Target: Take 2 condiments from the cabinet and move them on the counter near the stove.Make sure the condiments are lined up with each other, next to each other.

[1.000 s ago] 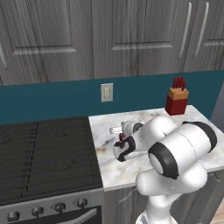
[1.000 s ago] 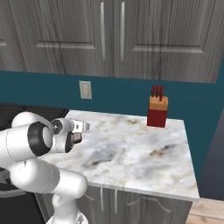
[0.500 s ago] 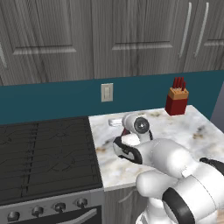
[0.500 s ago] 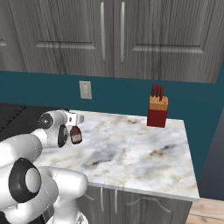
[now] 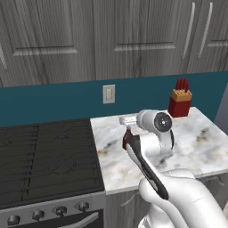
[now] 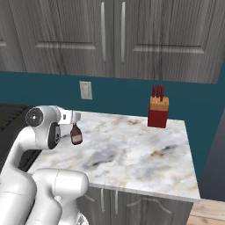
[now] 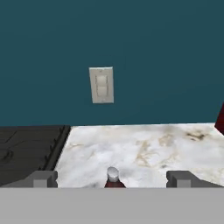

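A squat dark brown bottle (image 6: 76, 135) with a pale cap, one of the condiments, stands upright on the marble counter (image 6: 140, 151) near its left end, close to the black stove (image 5: 49, 156). My gripper (image 6: 75, 123) hovers just over its cap, open, fingers spread wide on either side without touching. In the hand view the bottle's cap (image 7: 113, 174) shows between the two fingertips (image 7: 43, 178). In the left base view the arm hides most of the bottle (image 5: 125, 140) below the gripper (image 5: 128, 127). The cabinet is in view.
A tan knife block (image 5: 179, 103) with red handles stands at the counter's back right (image 6: 157, 112). A wall switch plate (image 7: 101, 85) sits on the teal backsplash. Grey panelled doors hang above. The counter's (image 5: 196, 142) right half is bare marble.
The jaws have spread wider off the brown bottle, which stays standing on the counter. The arm's elbow has swung down and toward the camera.
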Controlling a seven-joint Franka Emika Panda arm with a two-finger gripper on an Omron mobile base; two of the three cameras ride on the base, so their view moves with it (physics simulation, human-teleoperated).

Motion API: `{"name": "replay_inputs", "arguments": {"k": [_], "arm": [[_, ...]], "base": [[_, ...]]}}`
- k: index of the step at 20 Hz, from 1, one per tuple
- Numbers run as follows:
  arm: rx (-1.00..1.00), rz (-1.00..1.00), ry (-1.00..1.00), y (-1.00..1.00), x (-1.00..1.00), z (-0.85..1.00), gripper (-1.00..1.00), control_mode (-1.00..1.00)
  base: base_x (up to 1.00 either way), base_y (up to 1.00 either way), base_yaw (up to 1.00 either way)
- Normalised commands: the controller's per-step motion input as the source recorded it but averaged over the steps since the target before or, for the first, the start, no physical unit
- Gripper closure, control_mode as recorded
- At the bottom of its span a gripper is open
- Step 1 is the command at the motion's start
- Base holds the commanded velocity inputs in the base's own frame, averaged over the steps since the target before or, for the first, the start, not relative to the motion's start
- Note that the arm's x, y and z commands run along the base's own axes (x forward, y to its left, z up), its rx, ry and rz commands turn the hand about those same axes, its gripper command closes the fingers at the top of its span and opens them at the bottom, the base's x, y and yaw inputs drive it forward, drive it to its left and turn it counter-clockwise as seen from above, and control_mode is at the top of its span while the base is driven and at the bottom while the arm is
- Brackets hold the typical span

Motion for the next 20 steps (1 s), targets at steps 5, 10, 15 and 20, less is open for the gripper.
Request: {"name": "replay_inputs", "arguments": {"k": [5,10,15,20], "arm": [[0.0,0.0,0.12,-0.2,-0.99,0.58,-1.0,-1.0],[0.0,0.06,0.25,0.0,-0.49,1.0,-1.0,-1.0],[-0.03,0.07,0.32,0.0,-0.49,0.79,-1.0,-1.0],[-0.14,0.02,0.15,-0.09,-0.88,-0.14,-1.0,-1.0]], "base": [[0.0,0.0,0.0],[0.0,0.0,0.0],[0.0,0.0,0.0],[0.0,0.0,0.0]]}}
